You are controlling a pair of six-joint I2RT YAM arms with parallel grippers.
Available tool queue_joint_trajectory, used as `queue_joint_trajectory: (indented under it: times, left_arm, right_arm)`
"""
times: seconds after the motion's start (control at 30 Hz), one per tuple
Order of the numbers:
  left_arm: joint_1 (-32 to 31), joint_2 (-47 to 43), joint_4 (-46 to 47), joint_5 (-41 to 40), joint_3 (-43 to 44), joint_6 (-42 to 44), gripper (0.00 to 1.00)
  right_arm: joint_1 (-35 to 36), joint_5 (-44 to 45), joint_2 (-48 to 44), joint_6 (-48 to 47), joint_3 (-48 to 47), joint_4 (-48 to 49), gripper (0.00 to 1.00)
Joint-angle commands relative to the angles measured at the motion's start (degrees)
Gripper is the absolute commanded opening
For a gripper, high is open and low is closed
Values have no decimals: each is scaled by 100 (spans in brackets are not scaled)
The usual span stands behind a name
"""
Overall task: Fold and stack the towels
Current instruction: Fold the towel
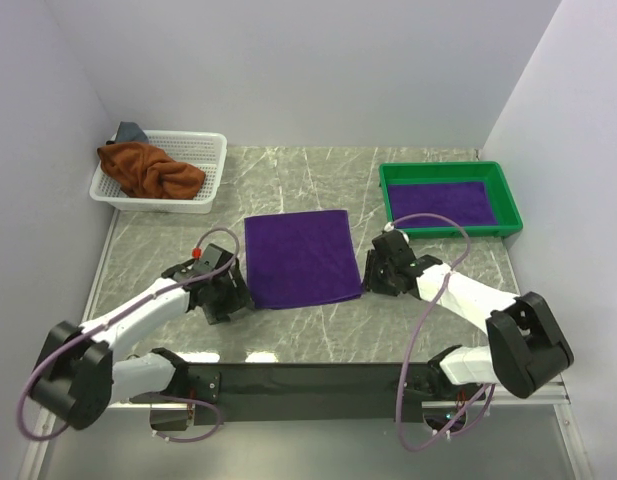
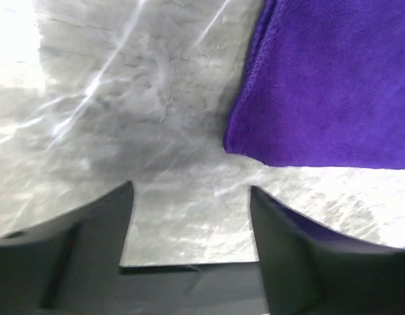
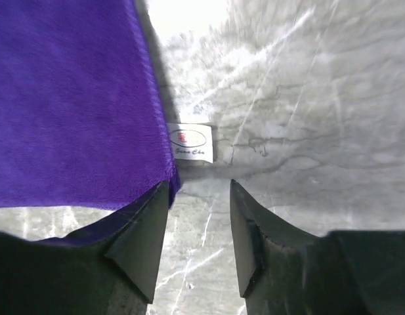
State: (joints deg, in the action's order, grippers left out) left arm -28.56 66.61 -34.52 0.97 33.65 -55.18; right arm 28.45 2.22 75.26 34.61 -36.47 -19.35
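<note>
A purple towel of soft, short terry pile lies flat as a neat rectangle on the counter, between the two hands. The left hand stands just beside its near left corner. In the left wrist view the two dark, wedge-shaped fingers are apart, with only bare counter between them; the rounded corner of the towel, with its stitched hem, is ahead of this hand and to its right. The right hand stands at the towel's near right corner. Its fingers are also apart and hold nothing; the towel's edge reaches the inner finger, and a small white label sticks out from the hem just ahead of the gap. The counter is grey stone with pale veins and a glossy shine.

Beyond the right hand, a second purple towel lies flat in a green plastic tray. Beyond the left hand, a white mesh basket holds a crumpled rust-brown towel, and a grey-blue towel shows behind it.
</note>
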Motion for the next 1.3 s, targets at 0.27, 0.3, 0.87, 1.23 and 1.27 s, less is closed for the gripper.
queue_joint_trajectory:
  times: [0.27,0.3,0.87,1.23,1.27]
  left_arm:
    - [-27,685,75,-142,1670,279,55]
    - [-45,965,173,7,1706,297,49]
    - [-150,1777,482,245,364,412,32]
    - [-458,643,104,702,-210,192,43]
    - [-484,608,78,694,-149,192,44]
  right_arm:
    - [-41,-616,-30,-526,-915,502,39]
    - [-32,-696,101,-499,-889,659,38]
    - [-41,-1259,1061,-61,262,961,27]
    - [-15,-1548,-758,301,1308,107,28]
    - [-15,-1645,-863,257,1283,81,29]
